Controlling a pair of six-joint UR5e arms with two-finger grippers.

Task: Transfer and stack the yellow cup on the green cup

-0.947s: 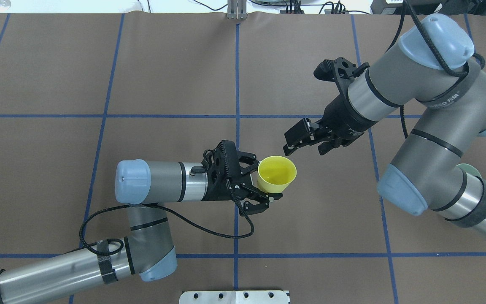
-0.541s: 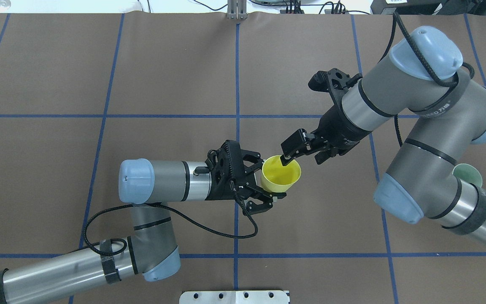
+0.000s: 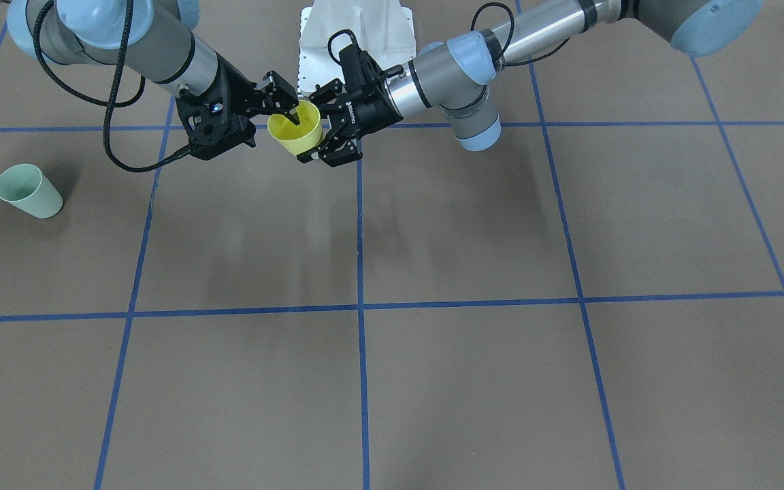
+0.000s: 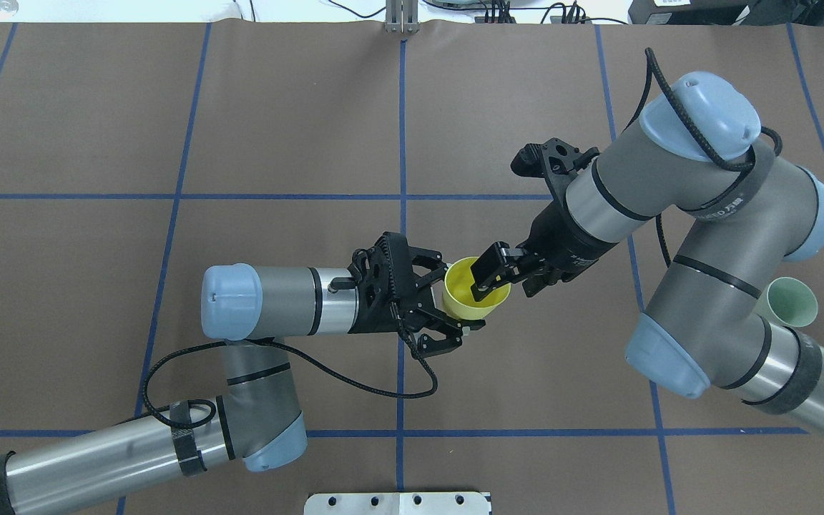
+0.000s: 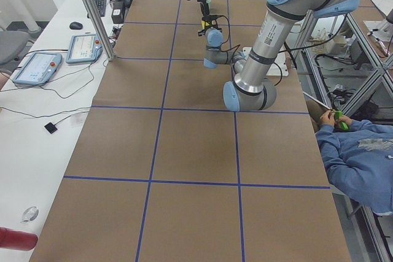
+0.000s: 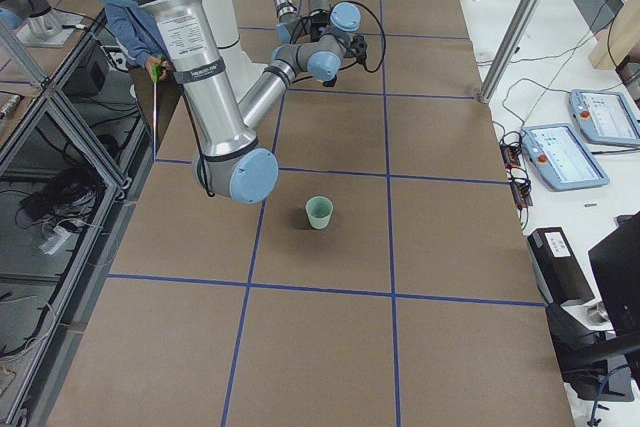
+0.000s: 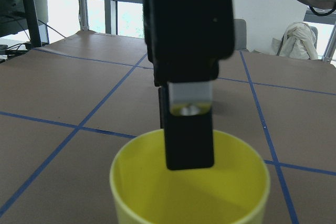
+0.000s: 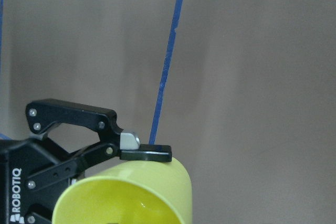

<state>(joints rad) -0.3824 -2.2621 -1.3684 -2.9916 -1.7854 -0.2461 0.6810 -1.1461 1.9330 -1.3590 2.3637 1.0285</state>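
The brown desk (image 4: 283, 129) is marked into squares by blue tape lines (image 4: 402, 143). A metal plate (image 4: 398, 502) sits at its edge on the robot's side. In the side views, teach pendants (image 6: 565, 155) lie on a white bench beside the desk, and an operator (image 5: 362, 164) in blue sits by the robot's base.

The green cup (image 3: 28, 192) stands upright on the desk, mouth up, on the robot's right side and well apart from everything else. In the overhead view the right arm (image 4: 712, 214) crosses in front of it and hides its near edge.

The yellow cup (image 4: 466, 299) is held off the desk, mouth up, just to the right of the centre tape line. The left tool (image 4: 460, 297) pinches it from the side, one finger on each flank of its wall. The right tool (image 4: 503, 285) is spread, with one finger dipped inside the cup's mouth and the other outside the rim. That inner finger covers part of the cup's opening in the left wrist view.

The left arm (image 4: 280, 311) has its forearm along the near edge. It bends up at the elbow, and its wrist lies level, pointing toward the robot's right. The right arm is folded at the elbow, and its wrist slants down toward the cup from the far right.
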